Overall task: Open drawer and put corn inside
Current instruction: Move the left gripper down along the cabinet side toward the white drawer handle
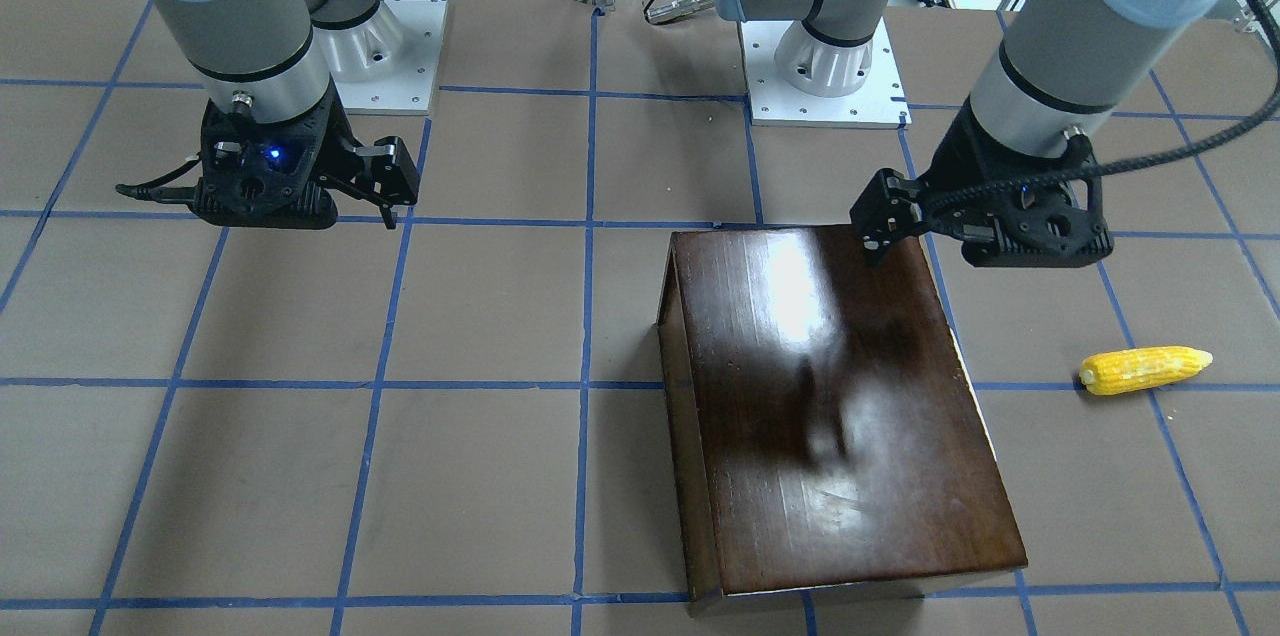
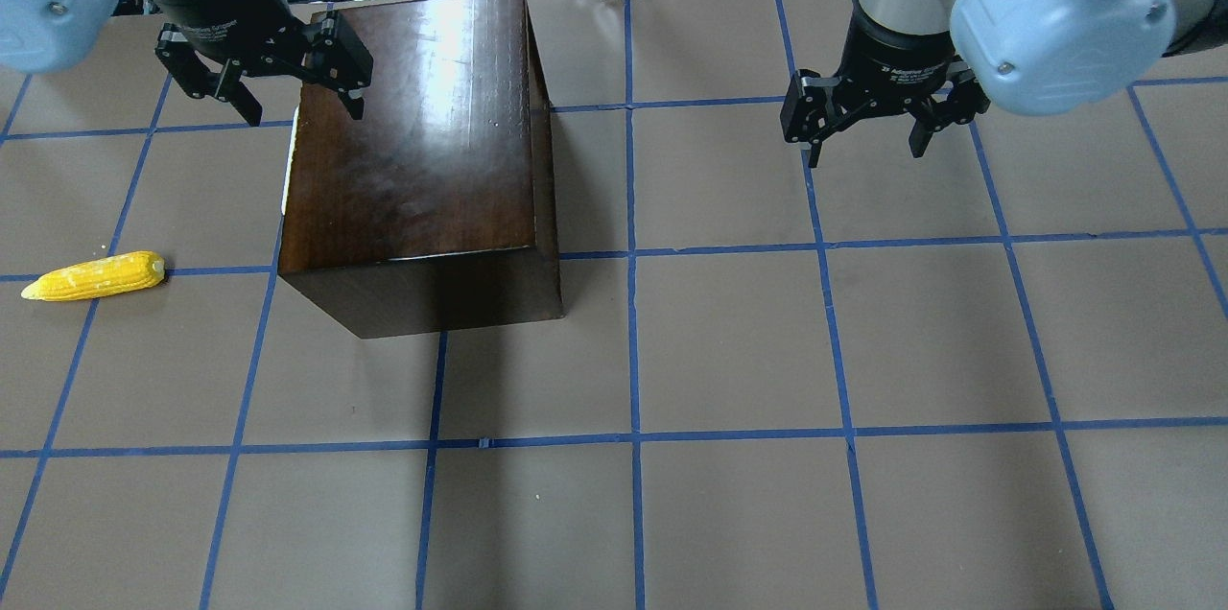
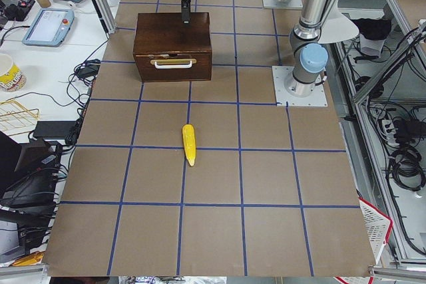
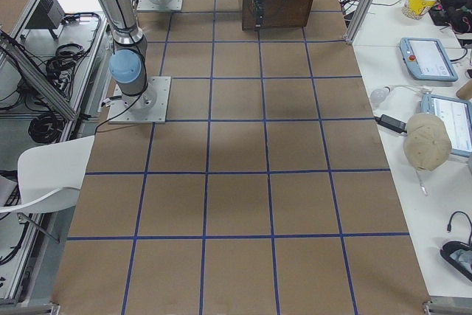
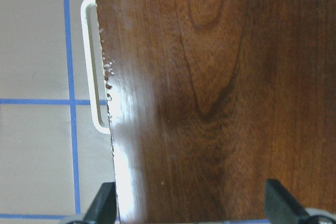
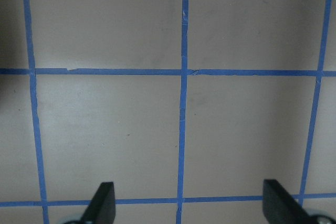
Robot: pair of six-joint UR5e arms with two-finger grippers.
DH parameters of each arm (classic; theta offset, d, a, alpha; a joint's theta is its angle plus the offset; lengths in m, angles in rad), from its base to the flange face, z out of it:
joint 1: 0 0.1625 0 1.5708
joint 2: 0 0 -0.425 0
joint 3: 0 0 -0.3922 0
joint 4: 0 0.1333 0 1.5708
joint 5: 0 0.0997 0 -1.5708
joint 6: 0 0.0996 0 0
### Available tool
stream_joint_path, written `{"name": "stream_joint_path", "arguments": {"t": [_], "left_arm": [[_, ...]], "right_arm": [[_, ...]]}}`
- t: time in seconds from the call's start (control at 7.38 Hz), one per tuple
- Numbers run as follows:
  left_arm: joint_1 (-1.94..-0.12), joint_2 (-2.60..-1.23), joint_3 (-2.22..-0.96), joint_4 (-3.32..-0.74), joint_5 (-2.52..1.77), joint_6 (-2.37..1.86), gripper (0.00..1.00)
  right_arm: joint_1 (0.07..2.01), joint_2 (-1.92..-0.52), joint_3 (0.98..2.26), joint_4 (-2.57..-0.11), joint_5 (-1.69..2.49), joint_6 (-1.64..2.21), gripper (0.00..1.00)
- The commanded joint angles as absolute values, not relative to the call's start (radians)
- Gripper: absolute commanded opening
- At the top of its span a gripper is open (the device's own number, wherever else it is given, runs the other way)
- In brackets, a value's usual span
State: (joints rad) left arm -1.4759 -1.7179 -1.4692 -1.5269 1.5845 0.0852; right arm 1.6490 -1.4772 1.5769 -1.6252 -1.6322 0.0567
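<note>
The dark-brown box (image 2: 413,159) stands just left of the table's centre with its drawer shut. The drawer front (image 3: 173,68) carries a pale handle (image 5: 92,66) and faces the robot's left. The yellow corn (image 2: 94,275) lies on the table out from that front and also shows in the front-facing view (image 1: 1145,370). My left gripper (image 2: 299,106) is open and empty above the box top's handle-side edge, with its fingertips (image 5: 102,208) low in the left wrist view. My right gripper (image 2: 863,145) is open and empty above bare table.
The table is brown with a blue tape grid (image 2: 633,250). Both arm bases (image 1: 825,66) stand on white plates at the robot's side. Benches with tablets and cables (image 3: 50,24) lie beyond the table's edges.
</note>
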Motion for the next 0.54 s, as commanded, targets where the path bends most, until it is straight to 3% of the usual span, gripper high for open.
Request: {"name": "stream_joint_path", "arguments": {"t": [0.0,0.41], "left_arm": [[-1.347,-1.764,-1.463,-1.514,1.575,0.194,1.0],[-1.232,-1.821,-1.47,-1.483,1.491,0.284,1.0]], "right_arm": [[1.649,-1.477,1.577,-1.625,-1.632,0.057,1.0],[1.649,-1.477,1.577,-1.624,-1.634,0.057,1.0]]}}
